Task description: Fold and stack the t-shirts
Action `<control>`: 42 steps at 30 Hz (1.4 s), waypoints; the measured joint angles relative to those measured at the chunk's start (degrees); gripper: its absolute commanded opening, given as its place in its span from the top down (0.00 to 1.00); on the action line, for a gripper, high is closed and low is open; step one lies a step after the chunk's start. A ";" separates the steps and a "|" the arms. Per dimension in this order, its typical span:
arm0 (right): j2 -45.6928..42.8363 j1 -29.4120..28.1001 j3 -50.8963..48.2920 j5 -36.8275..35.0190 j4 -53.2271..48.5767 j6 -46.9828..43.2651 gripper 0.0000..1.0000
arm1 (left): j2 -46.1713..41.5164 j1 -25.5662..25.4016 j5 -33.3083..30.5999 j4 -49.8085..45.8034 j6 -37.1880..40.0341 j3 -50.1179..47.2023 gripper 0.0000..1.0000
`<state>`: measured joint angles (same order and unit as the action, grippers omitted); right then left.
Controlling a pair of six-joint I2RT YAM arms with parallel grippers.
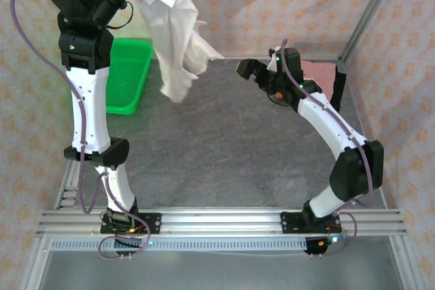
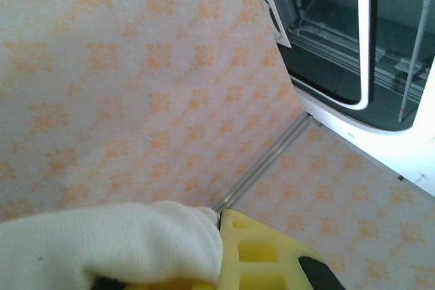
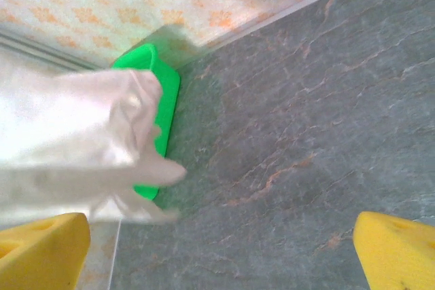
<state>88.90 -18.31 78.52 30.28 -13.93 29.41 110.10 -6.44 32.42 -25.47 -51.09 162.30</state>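
left gripper (image 2: 224, 259) clenched on the white shirt (image 1: 178, 39), dangling it over the table (image 1: 224, 154); right gripper (image 1: 252, 72) hangs wide open near the pink shirt (image 1: 319, 73)

The cream t-shirt (image 1: 178, 39) hangs from left arm (image 1: 88, 100) beside basket (image 1: 129, 76)

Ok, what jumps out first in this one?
The cream-white t-shirt hangs bunched high over the far left of the table, pinched in the shut left gripper. The right gripper hovers open at mid-right, facing it. A green basket sits far left, and a pink t-shirt lies in the far right corner.
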 measured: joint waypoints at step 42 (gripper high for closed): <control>0.72 -13.70 -21.86 -3.10 -28.61 -11.02 0.39 | -21.70 3.08 -11.74 3.87 3.72 -97.18 0.24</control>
<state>89.62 -32.01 56.66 27.18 -42.54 18.39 88.40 -3.36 20.69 -21.61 -47.37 65.12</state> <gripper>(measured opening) 0.615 0.723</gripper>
